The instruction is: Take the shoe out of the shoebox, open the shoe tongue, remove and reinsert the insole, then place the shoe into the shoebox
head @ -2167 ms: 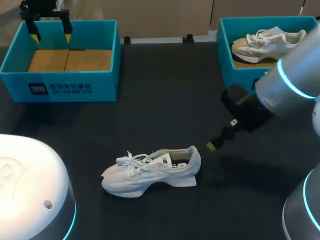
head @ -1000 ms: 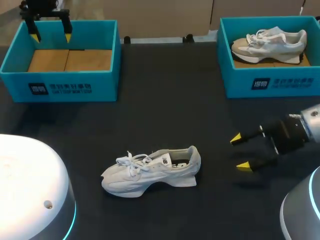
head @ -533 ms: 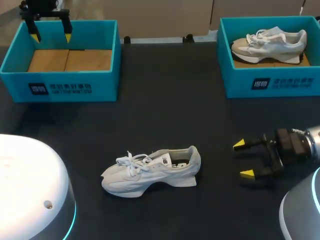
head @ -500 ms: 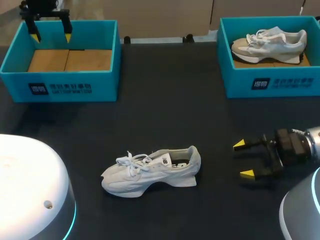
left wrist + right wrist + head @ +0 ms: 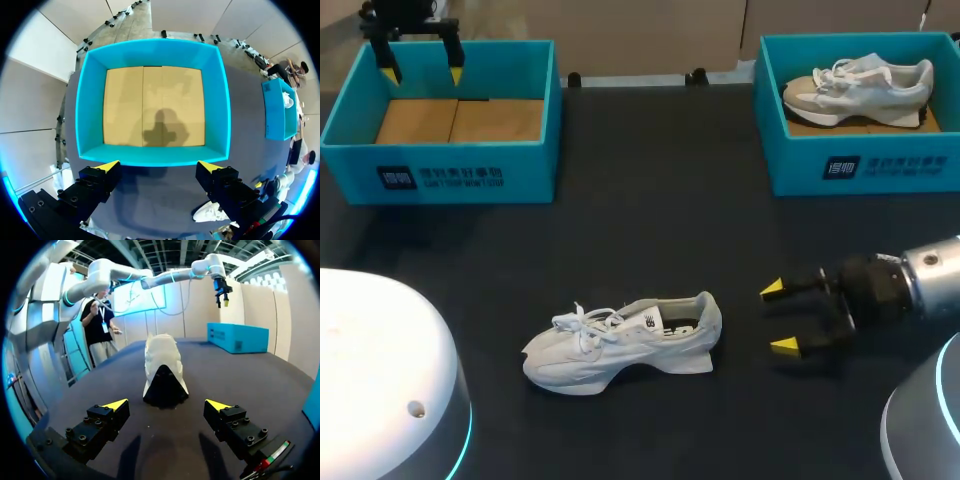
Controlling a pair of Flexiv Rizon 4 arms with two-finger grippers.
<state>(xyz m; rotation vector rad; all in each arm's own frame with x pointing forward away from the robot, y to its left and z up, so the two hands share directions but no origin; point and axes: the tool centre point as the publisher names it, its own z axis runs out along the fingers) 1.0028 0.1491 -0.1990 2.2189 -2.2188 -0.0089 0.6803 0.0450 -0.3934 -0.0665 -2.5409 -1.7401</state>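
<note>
A white shoe [image 5: 625, 341] lies on its sole on the dark table, toe to the left, heel to the right. In the right wrist view the shoe [image 5: 161, 369] shows heel-on, straight ahead of my right gripper [image 5: 170, 404]. That right gripper [image 5: 779, 317] stands open and low, a short way right of the heel, touching nothing. My left gripper [image 5: 421, 73] hangs open over the near part of the left shoebox [image 5: 450, 170], which holds only a cardboard floor. Seen from the left wrist, the empty shoebox [image 5: 154, 102] lies ahead of my left gripper [image 5: 159, 164].
A second teal shoebox [image 5: 855, 160] at the back right holds another pale shoe [image 5: 855, 85]. Open dark tabletop surrounds the white shoe on all sides. A white rounded part of my robot's body [image 5: 380, 380] fills the near left corner.
My right gripper has swung from farther right toward the shoe's heel, still open. The shoe and my left arm have not moved.
</note>
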